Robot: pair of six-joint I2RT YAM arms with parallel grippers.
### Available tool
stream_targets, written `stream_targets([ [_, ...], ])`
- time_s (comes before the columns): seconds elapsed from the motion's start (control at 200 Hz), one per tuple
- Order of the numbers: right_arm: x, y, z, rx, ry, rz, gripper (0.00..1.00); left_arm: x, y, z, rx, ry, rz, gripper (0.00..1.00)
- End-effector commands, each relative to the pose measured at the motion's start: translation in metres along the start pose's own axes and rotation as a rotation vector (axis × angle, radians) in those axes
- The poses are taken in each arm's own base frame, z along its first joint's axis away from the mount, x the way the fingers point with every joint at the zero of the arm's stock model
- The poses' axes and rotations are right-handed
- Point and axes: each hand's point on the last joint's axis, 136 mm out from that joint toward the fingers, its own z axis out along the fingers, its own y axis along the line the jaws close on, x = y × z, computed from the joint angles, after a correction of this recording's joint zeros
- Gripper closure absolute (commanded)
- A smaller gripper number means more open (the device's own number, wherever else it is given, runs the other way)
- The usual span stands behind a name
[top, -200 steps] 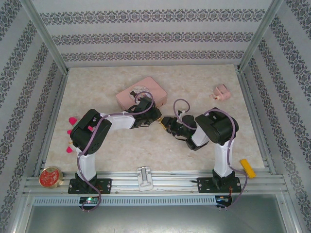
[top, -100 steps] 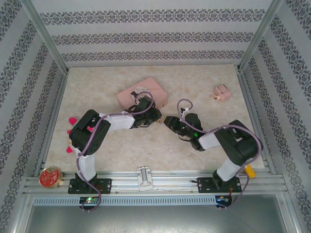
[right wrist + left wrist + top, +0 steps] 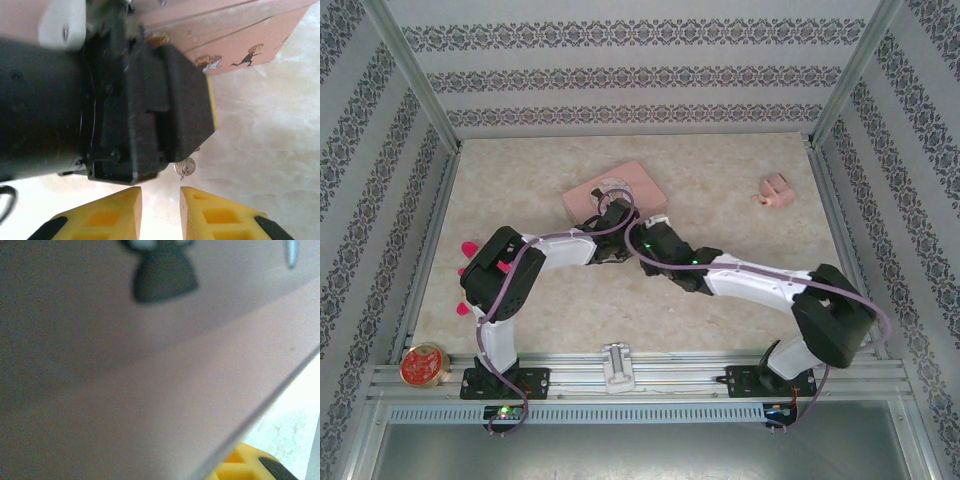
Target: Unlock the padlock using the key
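The pink tin (image 3: 620, 185) lies mid-table, and my left gripper (image 3: 618, 222) is pressed to its near edge. In the left wrist view the tin (image 3: 150, 365) is a close blur, with one yellow fingertip (image 3: 245, 465) at the bottom right. My right gripper (image 3: 161, 210) is narrowly open with nothing between its fingers. It points at the left gripper's black body (image 3: 150, 110). Under that body's tip peeks the padlock (image 3: 184, 166), a tiny round brassy piece with a thin sliver sticking out toward me. I cannot tell whether that sliver is the key or whether the left fingers grip the padlock.
A small pink lump (image 3: 776, 188) sits at the back right. Pink pegs (image 3: 468, 248) lie along the left edge, and a red round tin (image 3: 423, 364) rests on the front rail. A white bracket (image 3: 618, 366) stands between the arm bases. The tin's side (image 3: 230, 35) rises just behind the grippers.
My right arm has stretched out low and to the left, bringing its gripper up close to the right of the left gripper. The pink tin has turned slightly. The left arm has hardly moved.
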Motion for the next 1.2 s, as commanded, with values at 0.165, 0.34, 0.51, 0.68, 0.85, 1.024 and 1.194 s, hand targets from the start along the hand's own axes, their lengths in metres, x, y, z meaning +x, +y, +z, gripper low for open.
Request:
stream_targets([
  [0.165, 0.022, -0.006, 0.019, 0.26, 0.108, -0.322, 0.76, 0.028, -0.004, -0.005, 0.027, 0.168, -0.066, 0.84],
  [0.34, 0.024, -0.011, 0.024, 0.31, 0.115, -0.359, 0.76, 0.029, -0.006, -0.006, 0.037, 0.183, -0.066, 0.84],
  [0.51, 0.024, -0.011, 0.028, 0.329, 0.103, -0.397, 0.78, 0.029, -0.008, -0.007, 0.043, 0.191, -0.068, 0.84],
  [0.68, 0.02, -0.011, 0.011, 0.283, 0.04, -0.332, 0.77, 0.027, -0.007, -0.01, 0.042, 0.184, -0.075, 0.84],
  [0.85, 0.019, -0.016, -0.009, 0.239, -0.021, -0.298, 0.76, 0.025, -0.008, -0.015, 0.038, 0.197, -0.09, 0.84],
  [1.024, 0.026, -0.017, -0.01, 0.165, -0.031, -0.311, 0.76, 0.024, -0.011, -0.022, 0.003, 0.242, -0.076, 0.84],
  [1.194, 0.03, -0.013, -0.007, 0.105, -0.043, -0.302, 0.76, 0.023, -0.006, -0.032, -0.058, 0.301, -0.081, 0.84],
])
